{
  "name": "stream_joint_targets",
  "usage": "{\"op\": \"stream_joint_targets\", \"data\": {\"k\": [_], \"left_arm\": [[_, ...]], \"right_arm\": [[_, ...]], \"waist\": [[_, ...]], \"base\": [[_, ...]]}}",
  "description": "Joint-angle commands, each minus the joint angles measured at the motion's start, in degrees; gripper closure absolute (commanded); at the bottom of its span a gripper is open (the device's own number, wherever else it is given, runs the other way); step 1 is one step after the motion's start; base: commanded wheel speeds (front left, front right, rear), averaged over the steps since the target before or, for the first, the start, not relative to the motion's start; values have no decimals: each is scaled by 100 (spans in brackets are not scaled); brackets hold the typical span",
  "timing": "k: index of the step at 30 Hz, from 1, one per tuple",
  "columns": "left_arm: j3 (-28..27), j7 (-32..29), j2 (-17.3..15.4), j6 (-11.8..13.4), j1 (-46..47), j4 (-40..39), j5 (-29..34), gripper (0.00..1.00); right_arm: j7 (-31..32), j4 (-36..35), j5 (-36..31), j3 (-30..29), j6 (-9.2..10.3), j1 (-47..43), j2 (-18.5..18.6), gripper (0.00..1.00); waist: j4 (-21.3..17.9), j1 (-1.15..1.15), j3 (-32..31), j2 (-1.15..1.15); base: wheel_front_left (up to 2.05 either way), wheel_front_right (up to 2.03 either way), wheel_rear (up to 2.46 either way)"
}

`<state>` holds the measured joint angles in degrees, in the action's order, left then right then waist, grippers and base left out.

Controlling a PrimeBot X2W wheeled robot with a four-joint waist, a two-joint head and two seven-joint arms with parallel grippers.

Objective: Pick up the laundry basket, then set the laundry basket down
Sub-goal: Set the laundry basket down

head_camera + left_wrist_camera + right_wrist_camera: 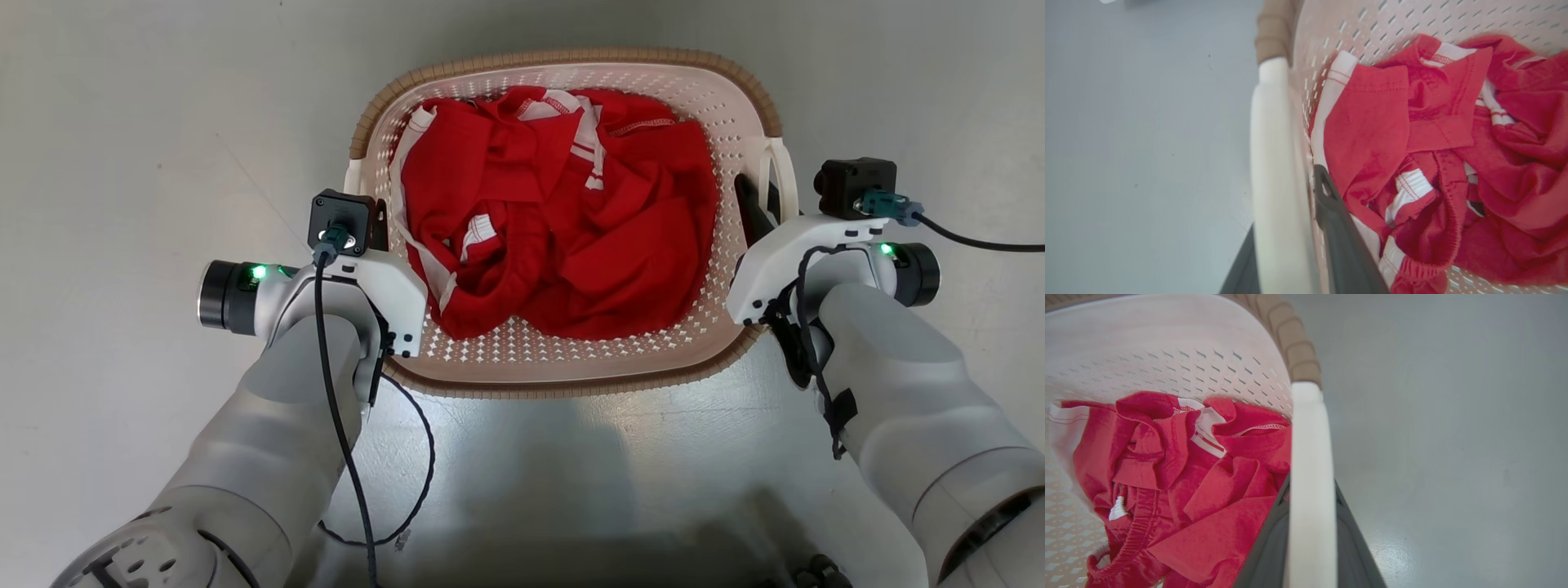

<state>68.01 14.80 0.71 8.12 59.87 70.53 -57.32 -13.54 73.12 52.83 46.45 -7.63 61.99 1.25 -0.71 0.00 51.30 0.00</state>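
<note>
The laundry basket, cream with perforated walls and a brown woven-look rim, lies in front of me between both arms in the head view. My left gripper is shut on the basket's white left loop handle, with one dark finger inside the wall and the other outside. On the opposite side my right gripper is shut on the right loop handle, a finger on each side of it. Whether the basket rests on the floor or hangs above it, I cannot tell.
A crumpled red garment with white trim fills the basket's base. Smooth grey floor surrounds the basket on all sides. A black cable loops down from my left wrist near the basket's near rim.
</note>
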Motion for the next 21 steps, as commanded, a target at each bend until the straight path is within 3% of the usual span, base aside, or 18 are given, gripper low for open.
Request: {"op": "stream_joint_targets", "data": {"k": [1,12,14,15,16,17,19,21], "left_arm": [[31,19,-359,83,-108,177,193,100],[5,19,-359,46,-33,134,278,100],[10,19,-359,-18,-43,111,283,58],[-4,19,-359,-19,-24,74,295,37],[-11,19,-359,-30,-20,45,312,0],[-11,19,-359,-30,-20,45,312,0],[-33,19,-359,-63,-24,5,330,0],[-38,19,-359,-86,-18,-53,394,0]], "right_arm": [[-144,83,-133,-49,14,-127,186,100],[-145,83,-646,-513,14,-122,166,100],[-118,83,-625,-522,14,-161,165,100],[-67,83,-597,-507,14,-183,165,87],[-57,74,-569,-497,14,-188,165,54],[-57,74,-569,-497,14,-188,165,54],[-53,59,-541,-458,14,-194,164,0],[-42,39,-499,-421,14,-214,164,0]], "waist": [[2,0,25,0],[45,0,147,0],[74,0,154,0],[86,0,158,0],[90,0,162,0],[90,0,162,0],[99,0,165,0],[111,0,162,0]], "base": [[0,0,0],[0,0,0],[0,0,0],[0,0,0],[0,0,0],[0,0,0],[0,0,0],[0,0,0]]}}
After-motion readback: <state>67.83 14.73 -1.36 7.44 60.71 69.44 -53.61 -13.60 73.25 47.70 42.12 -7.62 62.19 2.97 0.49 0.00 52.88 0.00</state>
